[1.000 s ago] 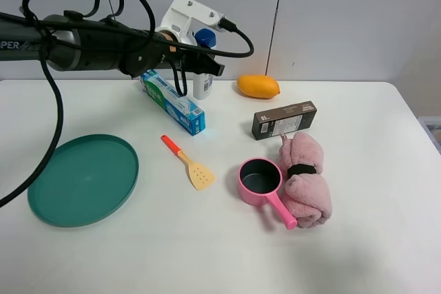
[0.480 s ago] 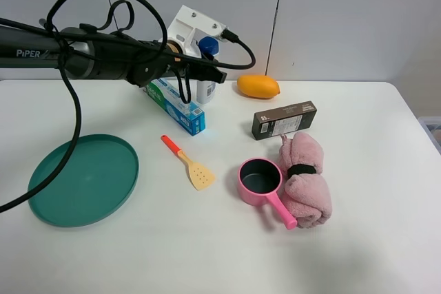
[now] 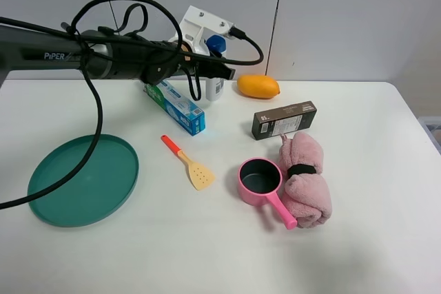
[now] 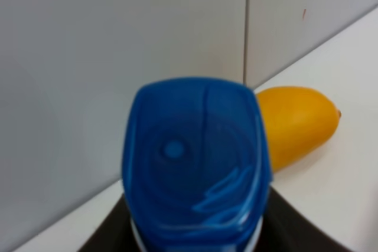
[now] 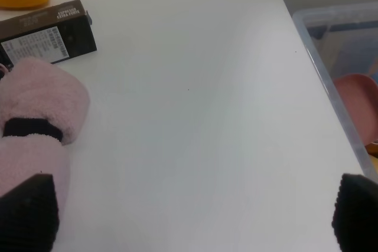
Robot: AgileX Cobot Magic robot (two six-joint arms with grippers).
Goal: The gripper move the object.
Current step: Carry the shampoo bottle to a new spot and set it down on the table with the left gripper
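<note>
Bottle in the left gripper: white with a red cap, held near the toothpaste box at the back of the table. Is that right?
Not quite: the cap is dark blue, not red, as the left wrist view shows close up. The rest stands: the left gripper is shut on the white bottle, near the toothpaste box at the back of the table.

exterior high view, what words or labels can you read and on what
"PiPER": on the left arm.
Toothpaste box: print too small to read.
Dark box: print too small to read.
Bottle: label too small and partly hidden.
</note>
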